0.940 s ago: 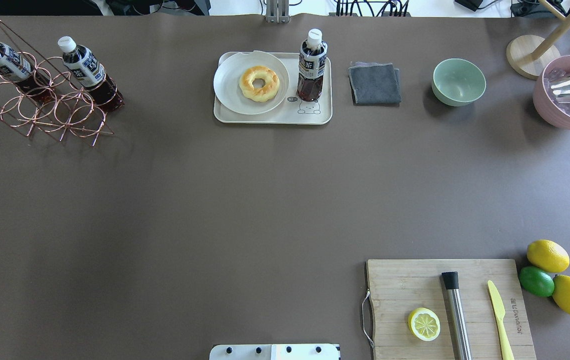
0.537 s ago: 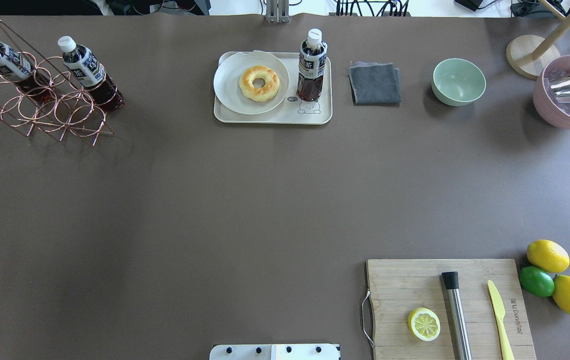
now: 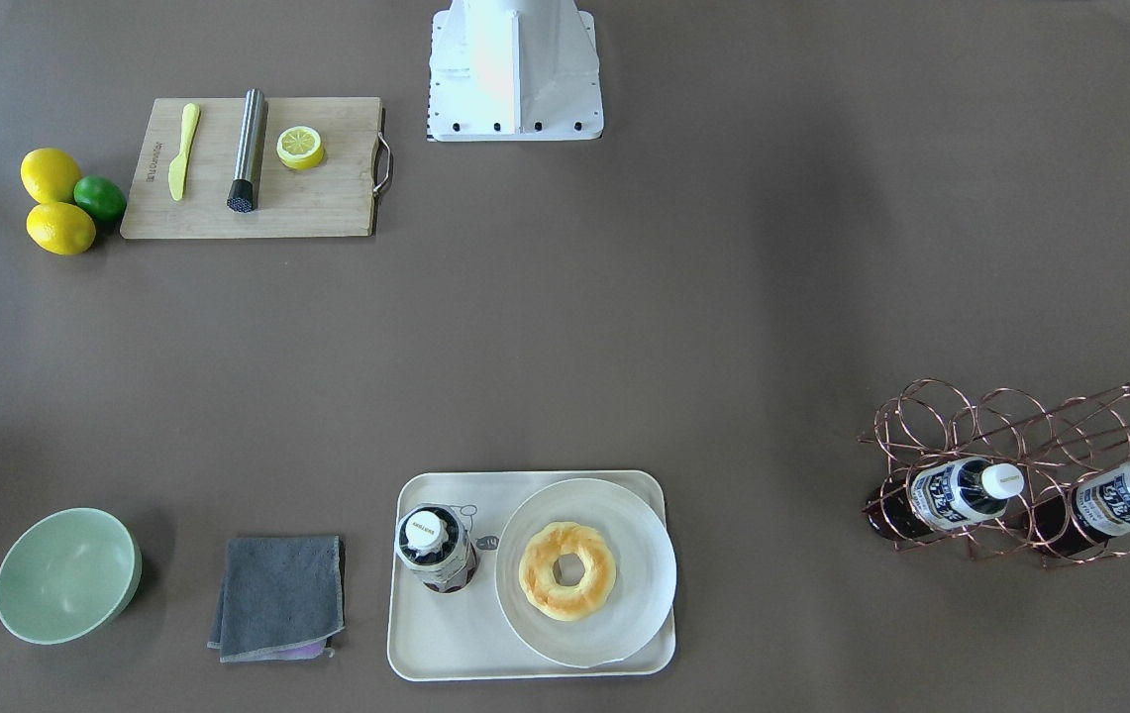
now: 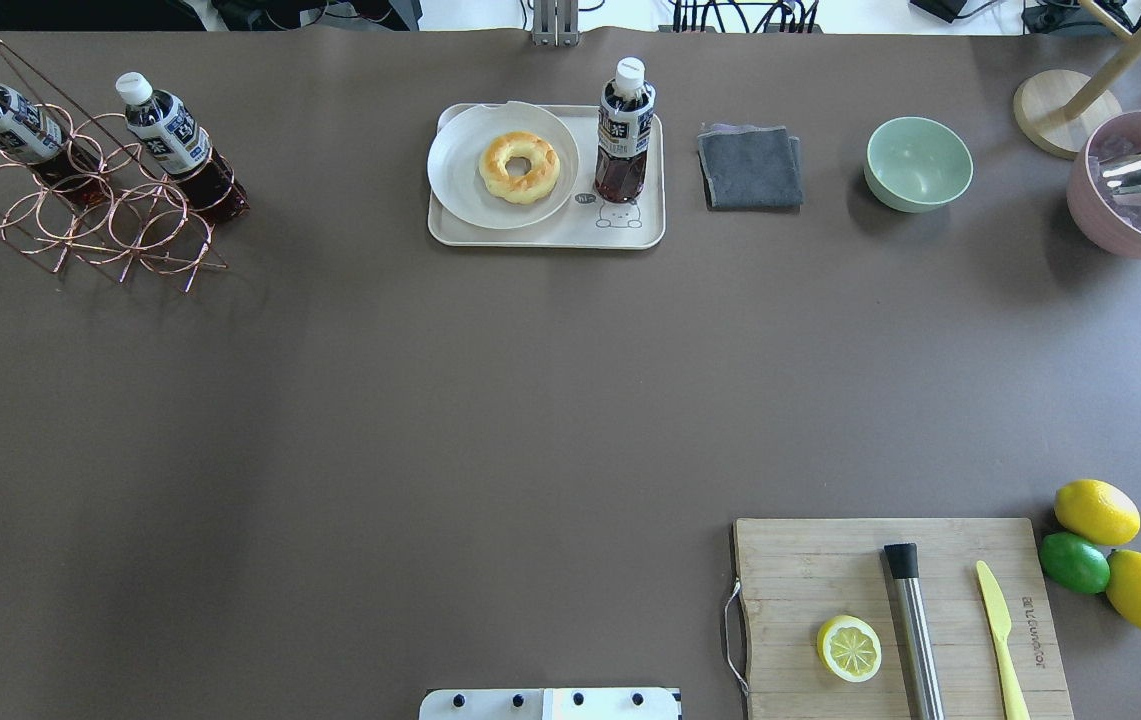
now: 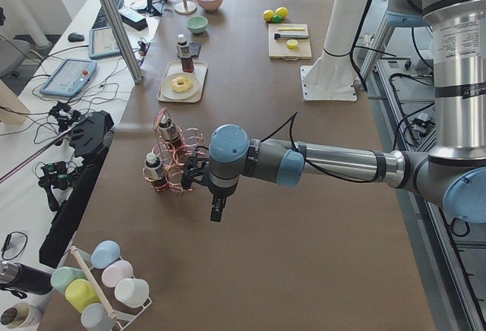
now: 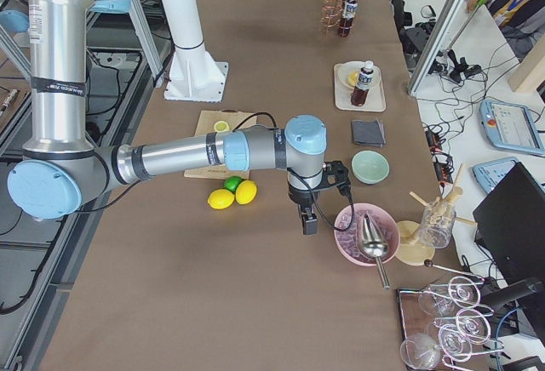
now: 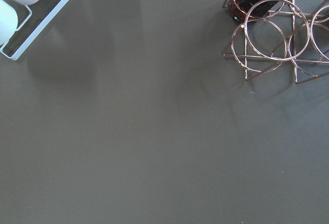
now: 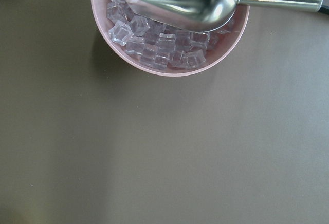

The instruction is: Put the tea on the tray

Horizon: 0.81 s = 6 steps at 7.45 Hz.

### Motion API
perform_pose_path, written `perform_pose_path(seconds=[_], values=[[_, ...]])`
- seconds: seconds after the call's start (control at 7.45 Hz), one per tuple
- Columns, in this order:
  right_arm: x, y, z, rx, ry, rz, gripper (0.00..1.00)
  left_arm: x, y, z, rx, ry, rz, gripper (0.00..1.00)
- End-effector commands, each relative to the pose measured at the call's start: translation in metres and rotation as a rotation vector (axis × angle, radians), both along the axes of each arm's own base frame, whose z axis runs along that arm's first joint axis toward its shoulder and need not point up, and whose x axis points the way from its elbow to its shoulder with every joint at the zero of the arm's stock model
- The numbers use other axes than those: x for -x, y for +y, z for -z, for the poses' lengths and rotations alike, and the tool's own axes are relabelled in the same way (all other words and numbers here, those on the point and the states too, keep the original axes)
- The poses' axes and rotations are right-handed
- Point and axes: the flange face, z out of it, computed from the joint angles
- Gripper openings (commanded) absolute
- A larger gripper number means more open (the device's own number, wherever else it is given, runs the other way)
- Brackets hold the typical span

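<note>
One tea bottle (image 4: 625, 130) stands upright on the right part of the cream tray (image 4: 550, 236), above its bear drawing. It also shows in the front-facing view (image 3: 436, 548) on the tray (image 3: 446, 634). Two alike bottles (image 4: 173, 135) (image 4: 8, 120) lie in a copper wire rack (image 4: 90, 215) at the far left. My left gripper (image 5: 217, 211) hangs over the table beside the rack. My right gripper (image 6: 306, 220) hangs beside the pink ice bowl (image 6: 366, 236). Both show only in the side views, so I cannot tell whether they are open or shut.
A white plate (image 4: 470, 190) with a doughnut (image 4: 519, 167) sits on the tray. A grey cloth (image 4: 750, 167) and green bowl (image 4: 918, 163) are to its right. A cutting board (image 4: 800, 570) holds a lemon half, knife and steel rod. Lemons and a lime (image 4: 1075, 562) lie nearby.
The dark tip of my right gripper over the pink bowl at the overhead view's right edge has moved out of that view. The bottles and tray have not moved.
</note>
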Motion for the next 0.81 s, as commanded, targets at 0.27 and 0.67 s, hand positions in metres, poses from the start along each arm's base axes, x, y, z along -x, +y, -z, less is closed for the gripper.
perform_pose_path(seconds=[0.27, 0.67], values=[[-0.001, 0.008, -0.032, 0.024, 0.01, 0.049, 1.0, 0.007, -0.001, 0.004, -0.017, -0.038, 0.017, 0.97], [-0.001, 0.012, -0.032, 0.025, 0.01, 0.048, 1.0, 0.008, 0.0, 0.01, -0.036, -0.04, 0.015, 0.97]])
